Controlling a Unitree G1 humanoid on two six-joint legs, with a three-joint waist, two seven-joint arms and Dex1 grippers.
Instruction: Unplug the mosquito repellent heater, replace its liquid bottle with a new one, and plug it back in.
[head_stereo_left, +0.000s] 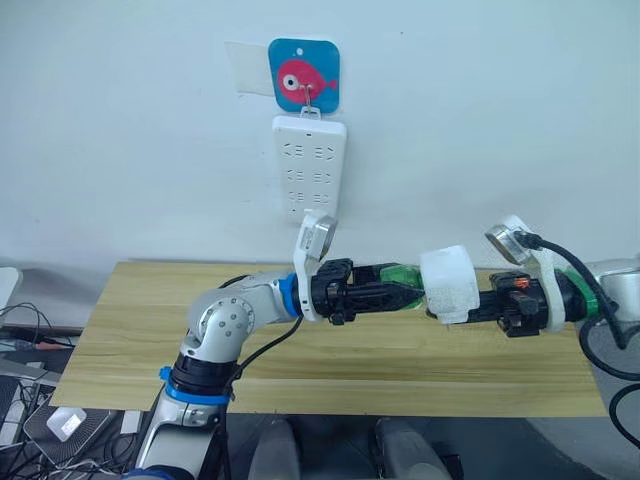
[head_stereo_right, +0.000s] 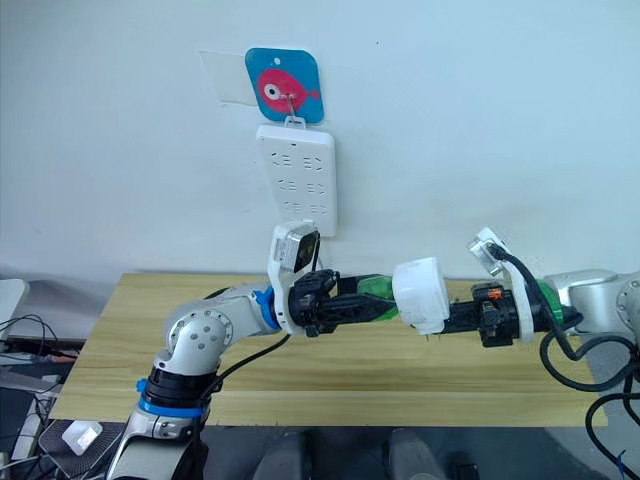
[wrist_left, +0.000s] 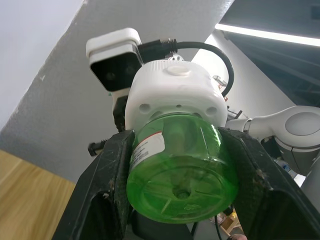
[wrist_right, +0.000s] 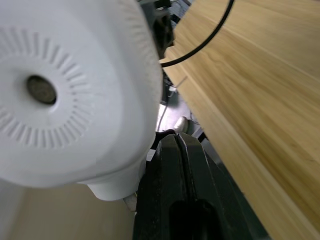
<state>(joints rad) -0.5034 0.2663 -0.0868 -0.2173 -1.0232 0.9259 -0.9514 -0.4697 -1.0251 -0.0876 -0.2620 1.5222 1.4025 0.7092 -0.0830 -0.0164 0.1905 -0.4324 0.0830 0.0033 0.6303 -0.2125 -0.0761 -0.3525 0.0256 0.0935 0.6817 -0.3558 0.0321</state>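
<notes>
White power strip (head_stereo_left: 309, 166) hangs on wall under blue fish hook plate (head_stereo_left: 304, 75); wooden table (head_stereo_left: 130, 330) below.

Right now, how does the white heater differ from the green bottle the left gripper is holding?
The heater is opaque white and rounded; the bottle is clear green with a white label. The heater sits on the bottle; the bottle sits between the left gripper's fingers. The heater has a vented face with a centre hole; the bottle has a flat ribbed base. Both are joined end to end, held above the table.
</notes>
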